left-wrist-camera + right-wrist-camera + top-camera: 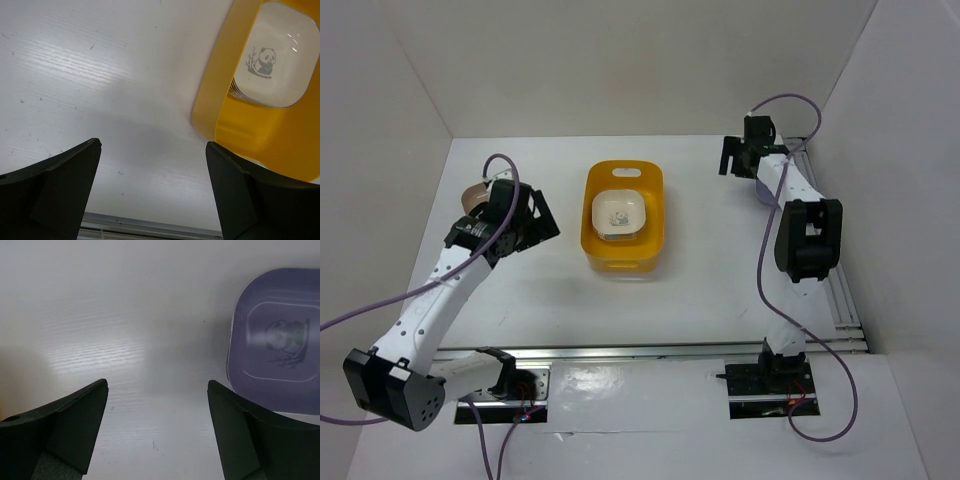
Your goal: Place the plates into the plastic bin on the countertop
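The yellow-orange plastic bin (623, 250) stands mid-countertop and holds a stack of plates with a cream panda plate (618, 213) on top. The left wrist view shows the bin (215, 95) and that plate (280, 55) at upper right. My left gripper (530, 222) is open and empty just left of the bin, over bare countertop (152, 145). A taupe plate (473, 196) peeks out behind the left arm. My right gripper (738, 163) is open and empty at the far right. A lavender plate (275, 340) lies just right of its jaws (157, 383), partly hidden under the arm in the top view (763, 192).
White walls close in the countertop (700, 290) at the back and sides. A metal rail (650, 350) runs along the near edge and another (842, 300) along the right side. Purple cables loop from both arms.
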Motion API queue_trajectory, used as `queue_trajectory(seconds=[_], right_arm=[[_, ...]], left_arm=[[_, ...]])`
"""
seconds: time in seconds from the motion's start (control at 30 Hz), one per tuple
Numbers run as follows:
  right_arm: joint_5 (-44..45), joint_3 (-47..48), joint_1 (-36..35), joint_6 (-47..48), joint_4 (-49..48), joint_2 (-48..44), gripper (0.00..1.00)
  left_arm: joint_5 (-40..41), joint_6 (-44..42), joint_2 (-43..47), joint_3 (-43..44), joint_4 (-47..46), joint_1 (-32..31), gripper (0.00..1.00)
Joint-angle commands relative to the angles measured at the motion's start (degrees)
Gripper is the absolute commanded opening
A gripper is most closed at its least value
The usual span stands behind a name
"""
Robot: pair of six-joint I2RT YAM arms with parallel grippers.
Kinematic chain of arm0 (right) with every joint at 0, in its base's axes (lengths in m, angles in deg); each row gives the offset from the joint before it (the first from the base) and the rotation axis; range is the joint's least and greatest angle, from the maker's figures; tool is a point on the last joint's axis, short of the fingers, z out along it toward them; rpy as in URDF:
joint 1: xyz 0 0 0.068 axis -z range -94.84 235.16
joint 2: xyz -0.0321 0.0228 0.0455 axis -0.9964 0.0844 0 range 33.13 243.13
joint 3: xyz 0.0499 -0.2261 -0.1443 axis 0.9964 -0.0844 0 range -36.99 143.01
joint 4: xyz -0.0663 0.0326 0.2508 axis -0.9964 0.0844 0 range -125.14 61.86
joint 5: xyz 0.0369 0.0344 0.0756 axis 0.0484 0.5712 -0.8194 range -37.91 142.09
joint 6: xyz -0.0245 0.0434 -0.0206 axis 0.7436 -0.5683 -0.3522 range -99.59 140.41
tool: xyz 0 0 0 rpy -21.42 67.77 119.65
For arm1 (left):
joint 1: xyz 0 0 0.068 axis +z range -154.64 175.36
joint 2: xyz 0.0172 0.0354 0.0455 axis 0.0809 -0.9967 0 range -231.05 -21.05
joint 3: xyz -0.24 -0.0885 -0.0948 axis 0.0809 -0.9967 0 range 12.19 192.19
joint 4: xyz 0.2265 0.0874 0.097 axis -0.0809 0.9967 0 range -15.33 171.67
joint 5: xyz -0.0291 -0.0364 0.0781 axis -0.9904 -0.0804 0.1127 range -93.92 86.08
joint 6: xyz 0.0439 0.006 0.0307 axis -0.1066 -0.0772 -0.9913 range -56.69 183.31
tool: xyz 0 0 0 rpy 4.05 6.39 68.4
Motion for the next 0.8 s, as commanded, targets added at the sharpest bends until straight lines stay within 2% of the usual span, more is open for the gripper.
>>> queue_trajectory(seconds=[0.0, 0.27, 0.47, 0.77], right_arm=[[-2.4, 2.7, 2.1, 1.4, -2.0, 4.4, 0.87], [-4.3, 1.3, 5.5, 0.9, -3.8, 8.9, 0.85], [-9.1, 1.5, 5.5, 0.3, -3.8, 4.5, 0.85], [-3.1, 6.4, 6.8, 1.7, -0.9, 5.5, 0.85]], left_arm=[[-3.4, -0.7, 1.8, -1.4, -3.4, 1.6, 0.99], [-4.6, -1.8, 3.0, -2.0, -3.4, 1.6, 0.99], [-5.2, -2.3, 3.5, -2.0, -3.9, 1.6, 0.99], [-5.8, -2.8, 3.5, -2.0, -3.9, 1.6, 0.99]])
